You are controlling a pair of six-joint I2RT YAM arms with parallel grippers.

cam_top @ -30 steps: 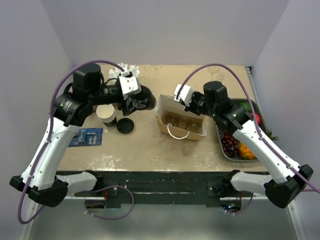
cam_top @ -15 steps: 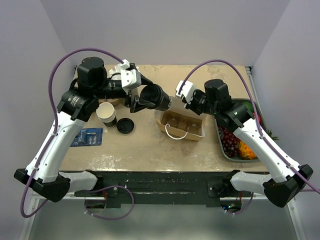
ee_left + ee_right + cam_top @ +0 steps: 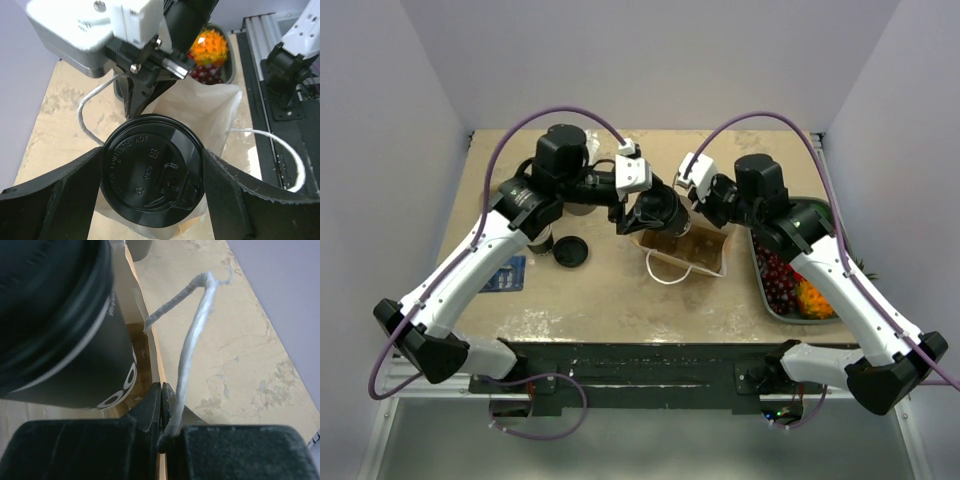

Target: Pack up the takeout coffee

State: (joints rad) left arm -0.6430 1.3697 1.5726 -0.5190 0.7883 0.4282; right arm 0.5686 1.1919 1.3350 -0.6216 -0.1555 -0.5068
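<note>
your left gripper (image 3: 653,208) is clamped on the takeout coffee (image 3: 151,176). its two fingers (image 3: 55,200) sit wide apart, one on each side of the cup just under the round black lid. the lid faces straight into the left wrist camera, and the raised lettering on it is readable.

the cup hangs over the open mouth of the paper bag (image 3: 212,107), which stands near the middle of the table (image 3: 620,300). from above, the cup looks tilted rather than upright. in the right wrist view its dark side, with part of the white mark, sits just beside the bag's near wall, with the brown inside of the bag showing below it. you cannot tell from these views whether the base of the cup has gone below the rim.

your right gripper (image 3: 161,407) has its fingers pressed together on the bag's rope handle (image 3: 192,335) at the far-right edge of the bag. the rope rises from the pinch in a loop. the second handle (image 3: 282,147) hangs loose on the near side of the bag.

a loose black lid (image 3: 571,252) lies on the table to the left of the bag, well apart from it, with a blue card (image 3: 507,274) further left. fruit (image 3: 790,290) sits in a dark dish to the right of the bag.
</note>
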